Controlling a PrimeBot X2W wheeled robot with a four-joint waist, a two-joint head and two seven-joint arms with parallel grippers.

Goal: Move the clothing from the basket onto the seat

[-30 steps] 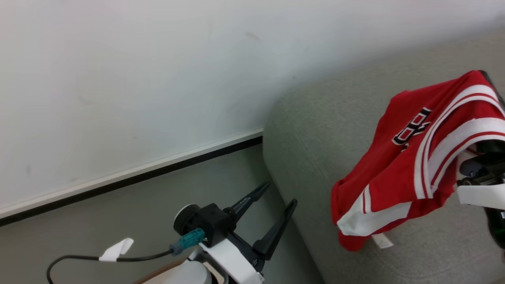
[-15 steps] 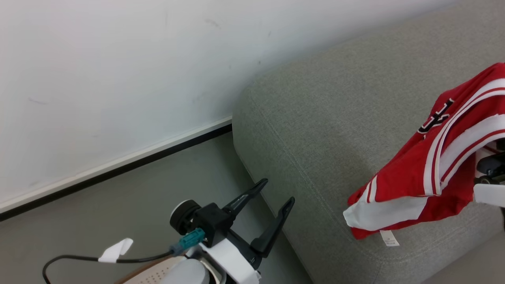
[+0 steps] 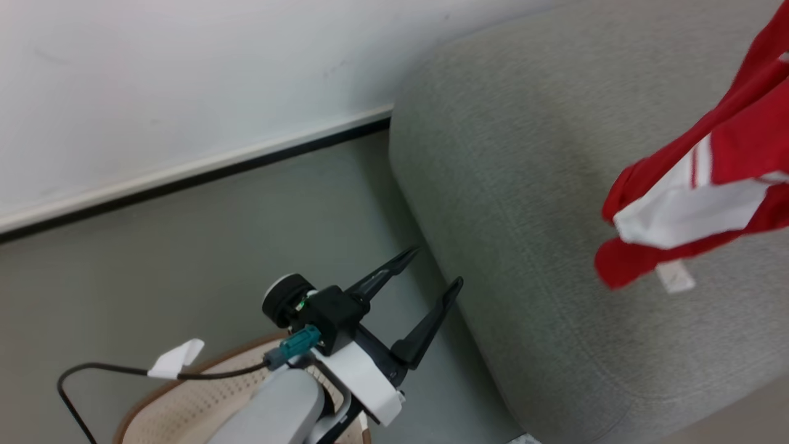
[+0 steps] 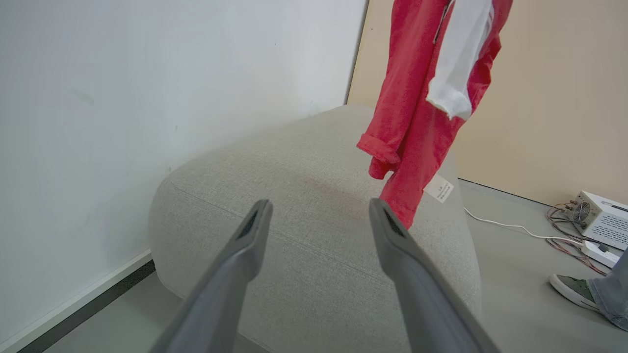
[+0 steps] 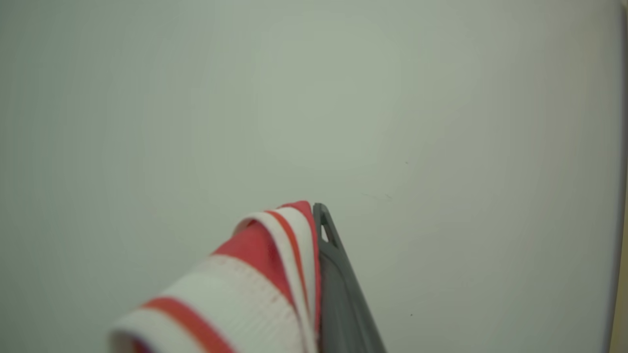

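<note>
Over the last second the head view has swung, so most of the apparent shift belongs to the camera and not to the things. What has truly changed is small. The red soft-fabric sports garment with white stripes [image 3: 696,203] is now seen blurred and cut off at that view's right, its black lettering out of frame. More of the oval cream-white perforated plastic basket with a brown rim [image 3: 203,394] is exposed at the bottom.

The garment is kept clamped in the right claw [image 5: 316,220], whose fingers are pressed shut on a striped band of the fabric [image 5: 255,289]. From the left wrist view the garment [image 4: 417,98] is seen hanging in a long fold over the large light-grey upholstered seat [image 4: 294,206], towards its far edge. Whether the lower end touches the cushion cannot be told.

The left claw [image 3: 437,265] has been held spread wide and empty throughout, above the basket and beside the seat's near corner [image 3: 524,185].

For the task, the carry is judged nearly complete: this garment is out of the basket and over the seat, but not yet released. Lowering and opening would be called for next. Whether more clothing is left in the basket cannot be told.
</note>
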